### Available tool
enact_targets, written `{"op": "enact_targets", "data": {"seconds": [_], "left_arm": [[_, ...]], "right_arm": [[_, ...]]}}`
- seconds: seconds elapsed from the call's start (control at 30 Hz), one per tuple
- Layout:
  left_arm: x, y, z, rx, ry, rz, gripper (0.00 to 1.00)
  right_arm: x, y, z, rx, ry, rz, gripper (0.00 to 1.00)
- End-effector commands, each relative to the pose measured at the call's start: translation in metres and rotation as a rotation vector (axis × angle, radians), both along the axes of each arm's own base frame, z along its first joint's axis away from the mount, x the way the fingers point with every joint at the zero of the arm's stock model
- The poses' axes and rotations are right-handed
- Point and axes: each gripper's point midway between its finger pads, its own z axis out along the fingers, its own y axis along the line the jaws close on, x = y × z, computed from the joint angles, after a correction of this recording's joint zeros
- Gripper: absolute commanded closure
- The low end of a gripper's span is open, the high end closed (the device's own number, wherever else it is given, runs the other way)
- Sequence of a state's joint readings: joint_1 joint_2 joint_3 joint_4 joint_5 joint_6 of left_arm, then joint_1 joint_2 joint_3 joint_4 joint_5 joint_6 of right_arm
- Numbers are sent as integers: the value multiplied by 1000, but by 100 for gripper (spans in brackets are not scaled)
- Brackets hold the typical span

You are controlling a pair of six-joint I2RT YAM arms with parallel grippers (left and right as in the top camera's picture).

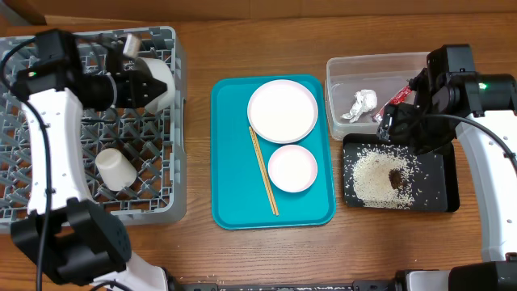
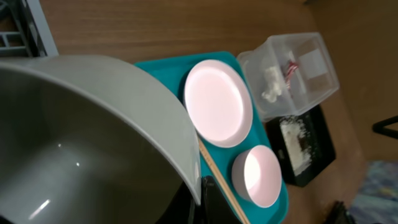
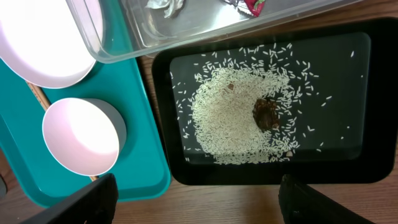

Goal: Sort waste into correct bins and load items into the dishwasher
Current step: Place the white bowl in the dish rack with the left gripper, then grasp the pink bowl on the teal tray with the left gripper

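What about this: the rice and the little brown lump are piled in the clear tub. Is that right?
No. The rice and the little brown lump are piled on the black tray, not in the clear tub. The right wrist view shows it; the tub holds the tissue and red wrapper.

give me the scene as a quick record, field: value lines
left gripper: shut on bowl, over rack
right gripper: open, above black tray
rack: cup inside
teal tray: plate, small dish, chopsticks
clear tub: tissue, red wrapper
black tray: rice, brown lump
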State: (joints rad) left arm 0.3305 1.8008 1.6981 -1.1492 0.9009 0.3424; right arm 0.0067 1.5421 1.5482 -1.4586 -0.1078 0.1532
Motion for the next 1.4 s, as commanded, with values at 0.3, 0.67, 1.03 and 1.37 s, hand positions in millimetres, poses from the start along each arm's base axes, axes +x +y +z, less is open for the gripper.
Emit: {"op": "enact_targets", "data": {"seconds": [0.3,0.67,1.03,1.37], "left_arm": [[18,46,-38,-266,-14,24,96],[10,90,-82,-323,122,145,95],[-30,142,-51,-430,164,330,16],[-47,103,20,-245,47,270,0]], "right_arm": [[-1,0,7,6,-18,0,16],[-3,0,6,6,-11,-1,16],[-4,0,6,6,-7,-1,16],[-10,0,5,5,20,0,15]]}}
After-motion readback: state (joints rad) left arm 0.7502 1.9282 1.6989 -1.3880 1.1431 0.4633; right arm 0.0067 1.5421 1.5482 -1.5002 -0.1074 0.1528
